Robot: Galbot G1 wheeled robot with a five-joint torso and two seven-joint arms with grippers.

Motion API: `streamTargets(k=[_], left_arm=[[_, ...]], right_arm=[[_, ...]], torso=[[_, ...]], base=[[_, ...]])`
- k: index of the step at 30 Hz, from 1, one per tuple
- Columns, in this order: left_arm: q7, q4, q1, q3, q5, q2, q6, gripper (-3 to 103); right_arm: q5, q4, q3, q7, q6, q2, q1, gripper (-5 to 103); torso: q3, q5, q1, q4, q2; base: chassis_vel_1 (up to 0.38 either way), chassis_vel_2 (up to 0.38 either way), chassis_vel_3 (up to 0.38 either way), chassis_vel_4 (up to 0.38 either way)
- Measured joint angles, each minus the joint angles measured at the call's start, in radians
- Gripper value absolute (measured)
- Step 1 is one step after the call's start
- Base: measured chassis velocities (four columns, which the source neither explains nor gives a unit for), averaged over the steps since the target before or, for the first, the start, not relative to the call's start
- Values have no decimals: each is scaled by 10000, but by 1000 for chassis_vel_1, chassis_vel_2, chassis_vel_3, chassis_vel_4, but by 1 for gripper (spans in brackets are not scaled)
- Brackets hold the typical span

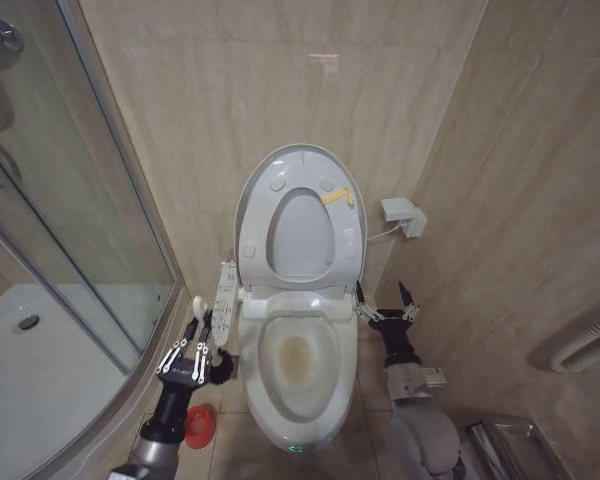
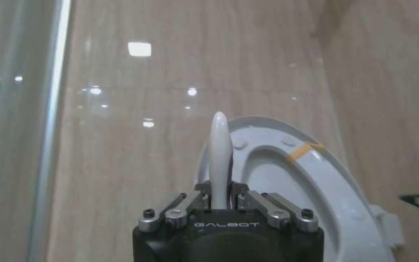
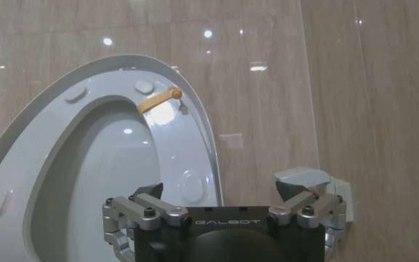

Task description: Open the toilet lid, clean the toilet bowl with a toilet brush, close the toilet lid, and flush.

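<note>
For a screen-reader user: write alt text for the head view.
A toilet with its lid and seat raised shows a stained bowl. The left gripper holds the brush handle left of it above a red cup; the right gripper hangs open on the right.

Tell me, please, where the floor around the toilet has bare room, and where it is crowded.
Free: floor tiles between the toilet bowl and the right tool, which is open. Crowded: the strip between the bowl and the shower tray, taken by the left tool, shut on the toilet brush, and the red cup.
</note>
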Motion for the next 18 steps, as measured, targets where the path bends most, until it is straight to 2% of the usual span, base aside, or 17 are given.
streamTargets(k=[1,8,11,12,16,18], left_arm=[[-8,48,88,18,50,73,-124,18],[-449,858,450,-350,41,59,-751,18],[-847,1810,97,-517,-140,44,-1011,18],[-847,1810,97,-517,-140,44,-1011,18],[-1352,3311,-650,-475,-285,34,-1194,18],[-1431,3706,-866,-429,-371,49,-1218,18]], right_arm=[[0,-1,-1,0,0,0,0,100],[0,-1,0,0,0,0,0,100],[1,0,0,0,0,0,0,100],[1,0,0,0,0,0,0,100],[0,0,0,0,0,0,0,100],[0,0,0,0,0,0,-1,100]], torso=[[1,-2,1,-7,-1],[1,0,0,4,-1],[1,-1,1,3,-1],[1,-1,1,3,-1],[2,-1,2,1,-2],[1,-1,2,2,-2]], base=[[0,0,0,0],[0,0,0,0],[0,0,0,0],[0,0,0,0],[0,0,0,0],[0,0,0,0]])
